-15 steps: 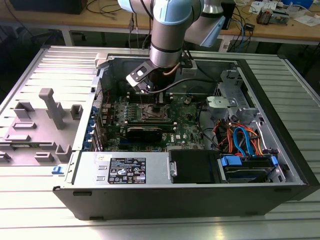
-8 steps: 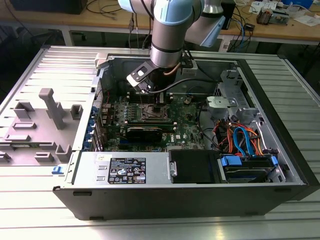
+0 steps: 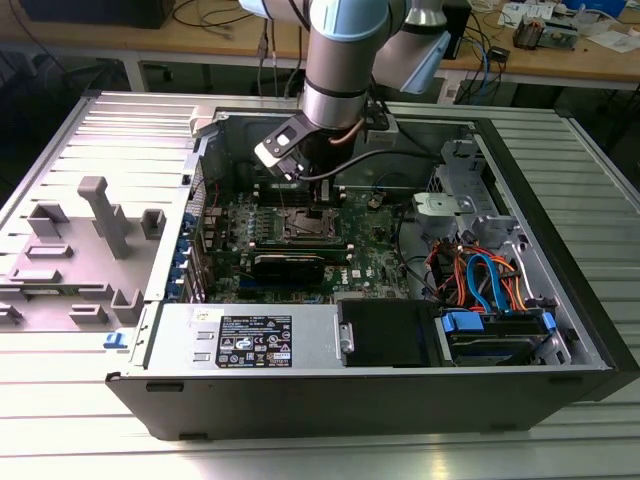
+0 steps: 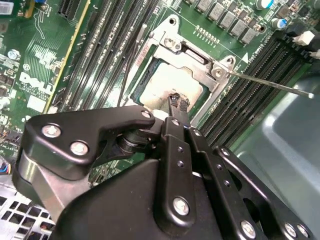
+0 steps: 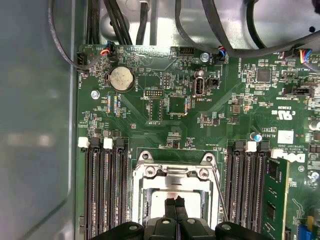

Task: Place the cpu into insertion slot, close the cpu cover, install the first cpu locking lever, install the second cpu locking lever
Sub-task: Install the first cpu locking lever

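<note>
Claw [image 4: 177,100], black, fingertips clenched together, empty, pressing dull silver-grey square cpu [image 4: 162,82] directly beneath into dark square insertion slot [image 4: 139,82]; thin silver windowed cpu cover [image 5: 170,176] seemingly lowered around it.

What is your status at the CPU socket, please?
Both fingers shut, tips on the cpu. The cpu cover down around it. One locking lever sticking out free.

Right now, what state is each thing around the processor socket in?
Thin square silver metal cpu cover: down, framing the chip.
Dull silver-grey square cpu: flat inside the cover's window.
Thin steel locking lever: swung out sideways, not latched.
Black claw: shut, tips at the cpu's top.
</note>
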Robot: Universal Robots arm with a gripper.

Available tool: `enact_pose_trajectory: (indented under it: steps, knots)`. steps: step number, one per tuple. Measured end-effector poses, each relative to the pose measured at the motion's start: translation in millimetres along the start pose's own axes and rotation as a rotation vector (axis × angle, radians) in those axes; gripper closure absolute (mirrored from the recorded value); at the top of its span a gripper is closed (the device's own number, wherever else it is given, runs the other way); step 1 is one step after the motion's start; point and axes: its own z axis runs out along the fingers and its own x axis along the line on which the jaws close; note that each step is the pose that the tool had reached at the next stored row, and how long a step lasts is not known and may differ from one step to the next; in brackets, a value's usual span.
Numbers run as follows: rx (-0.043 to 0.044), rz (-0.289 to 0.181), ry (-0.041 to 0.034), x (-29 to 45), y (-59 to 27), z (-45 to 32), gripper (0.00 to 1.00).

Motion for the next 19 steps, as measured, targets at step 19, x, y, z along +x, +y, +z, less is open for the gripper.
enact_pose_trajectory:
  steps: [19]
  knots:
    - [-0.0529,-0.001,-0.0047,0.2,-4.2,-29.6,0.89]
